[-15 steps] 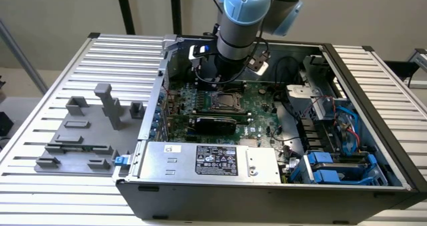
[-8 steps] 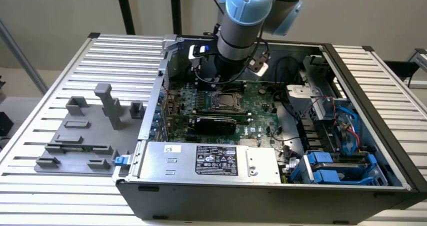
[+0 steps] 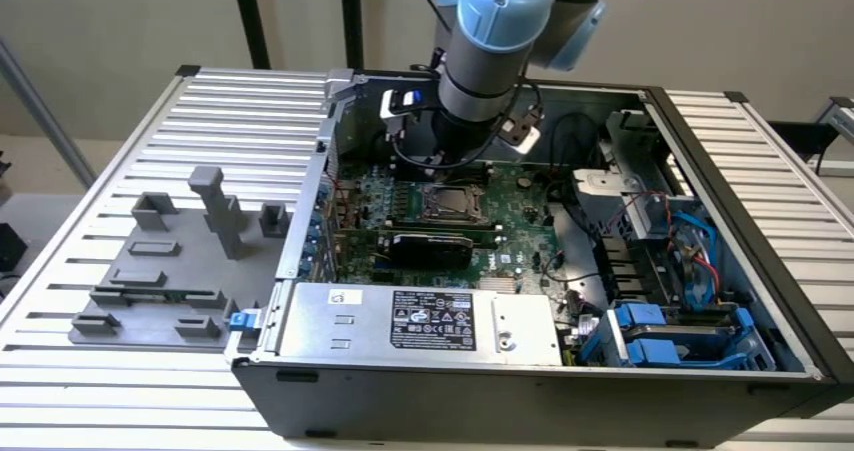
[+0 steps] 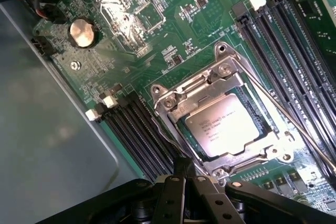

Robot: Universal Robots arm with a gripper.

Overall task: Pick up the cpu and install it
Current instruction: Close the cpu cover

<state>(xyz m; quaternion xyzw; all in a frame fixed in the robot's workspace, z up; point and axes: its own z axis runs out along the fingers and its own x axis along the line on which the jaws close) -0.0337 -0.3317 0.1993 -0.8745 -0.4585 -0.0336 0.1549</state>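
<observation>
Just beyond my gripper [image 4: 185, 174], fingers pressed together and empty, the cpu [image 4: 223, 125] lies seated inside its socket frame [image 4: 220, 72]; I should keep vertical, clear of the latch.

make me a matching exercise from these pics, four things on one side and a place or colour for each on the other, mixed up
Things:
1. cpu
2. grey tray
3. coin cell battery
4. gripper

Places or colours:
A. on the slatted table, outside the computer case
B. round and silver, on the green motherboard
C. black, fingers shut, above the socket's edge
D. lying in the metal-framed socket

Pairs: 1-D, 2-A, 3-B, 4-C
</observation>
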